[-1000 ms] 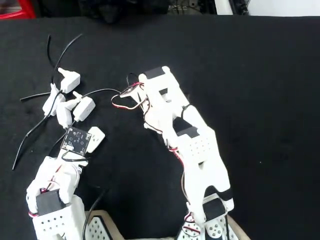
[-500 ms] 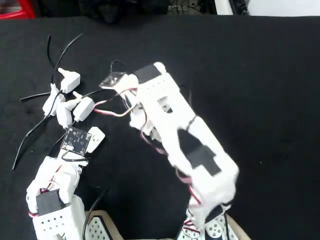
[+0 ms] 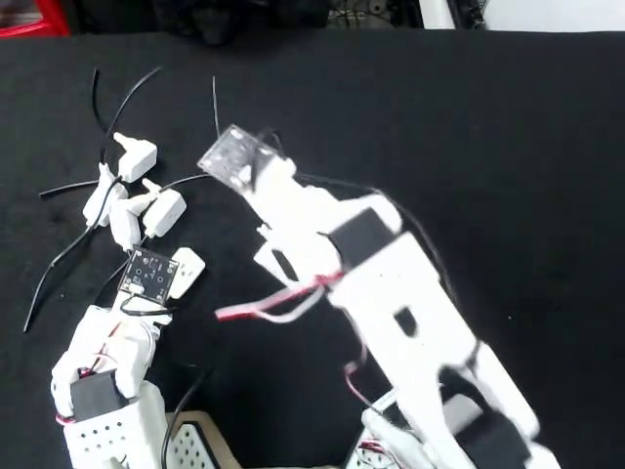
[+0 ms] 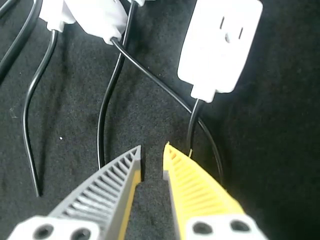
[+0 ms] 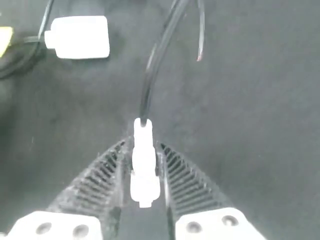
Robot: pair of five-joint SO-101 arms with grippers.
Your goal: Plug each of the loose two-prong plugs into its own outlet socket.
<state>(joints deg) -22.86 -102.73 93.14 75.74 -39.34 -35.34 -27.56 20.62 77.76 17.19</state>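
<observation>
My right gripper (image 5: 142,146) is shut on a small white two-prong plug (image 5: 143,165), whose black cord (image 5: 155,65) trails away over the cloth. In the high view this arm's wrist (image 3: 234,158) hangs above the table, right of the white pieces, with the thin cord (image 3: 214,98) rising behind it. A white outlet socket (image 4: 220,45) with two slots lies just ahead of my left gripper (image 4: 152,149), which is slightly open over the black cloth with nothing between its fingers. The same socket (image 3: 186,272) lies beside the left arm's wrist.
Several white plugs and sockets with black cords lie in a cluster at the left: one (image 3: 137,156) at the back, one (image 3: 103,195) beside it, one (image 3: 164,210) nearest the left arm. Another white block (image 5: 80,37) lies ahead of the right gripper. Black cloth (image 3: 488,147) covers the table.
The right arm has risen and swung left toward the cluster, carrying the plug and its cord off the table. The left arm has not moved.
</observation>
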